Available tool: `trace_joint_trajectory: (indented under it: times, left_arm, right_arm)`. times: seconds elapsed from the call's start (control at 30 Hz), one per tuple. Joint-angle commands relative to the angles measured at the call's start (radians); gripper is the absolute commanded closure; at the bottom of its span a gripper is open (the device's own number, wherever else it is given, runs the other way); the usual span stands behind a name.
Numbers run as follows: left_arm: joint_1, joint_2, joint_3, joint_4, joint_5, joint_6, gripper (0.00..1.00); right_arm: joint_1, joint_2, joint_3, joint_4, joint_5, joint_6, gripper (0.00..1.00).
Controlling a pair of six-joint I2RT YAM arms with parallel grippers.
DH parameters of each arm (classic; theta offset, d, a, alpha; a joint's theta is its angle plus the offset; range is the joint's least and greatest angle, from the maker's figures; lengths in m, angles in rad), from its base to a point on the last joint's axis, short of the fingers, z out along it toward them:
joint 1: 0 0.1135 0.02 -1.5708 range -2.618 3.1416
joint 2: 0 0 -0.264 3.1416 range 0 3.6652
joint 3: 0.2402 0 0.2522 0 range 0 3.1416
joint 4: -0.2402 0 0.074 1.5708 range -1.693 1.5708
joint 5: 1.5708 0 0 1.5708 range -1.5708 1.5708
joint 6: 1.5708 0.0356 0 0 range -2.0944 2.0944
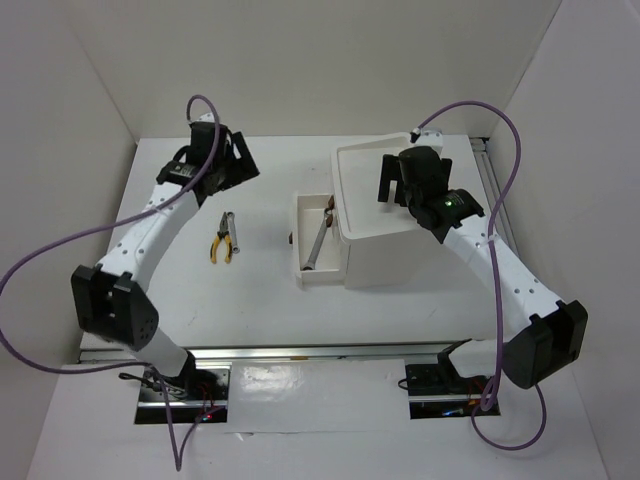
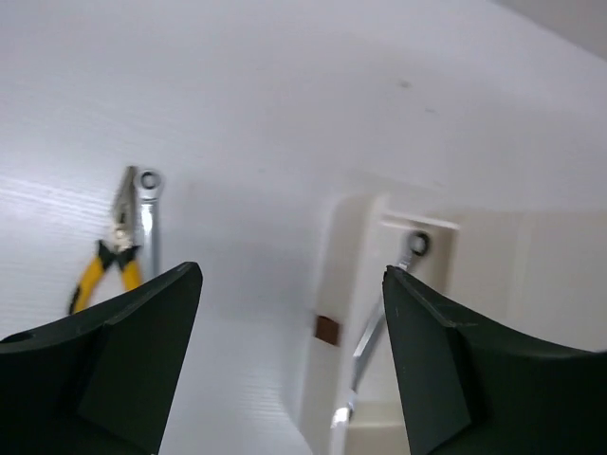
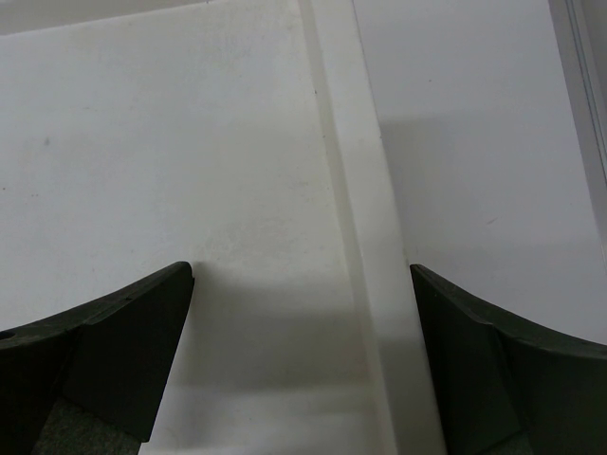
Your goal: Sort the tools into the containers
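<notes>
Left gripper (image 2: 292, 284) and right gripper (image 3: 302, 284) were seen open; the pliers (image 1: 221, 246), centre-left, were judged rigid, best taken by the handles.

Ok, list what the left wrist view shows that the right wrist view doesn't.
Left wrist only: yellow-handled pliers and a wrench on the table, plus the open drawer with its brown knob and a second wrench inside. Right wrist only: the box's top tray rim and a rail at the table edge. Both: left pincer and right pincer, each open and empty.
</notes>
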Motion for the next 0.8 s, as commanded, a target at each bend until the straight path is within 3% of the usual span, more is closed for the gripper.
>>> trace_joint_trajectory:
  times: [0.0, 0.23, 0.77]
  left_arm:
    - [0.082, 0.183, 0.035, -0.228, -0.048, -0.016, 0.11]
    - [0.153, 0.381, 0.08, -0.235, 0.049, -0.007, 0.17]
    - [0.196, 0.518, 0.051, -0.171, 0.135, -0.016, 0.24]
  right_arm:
    - [0.015, 0.017, -0.054, -0.15, -0.069, -0.019, 0.0]
    - [0.015, 0.028, -0.054, -0.14, -0.079, -0.019, 0.0]
    - [0.015, 0.019, -0.063, -0.14, -0.079, -0.019, 0.0]
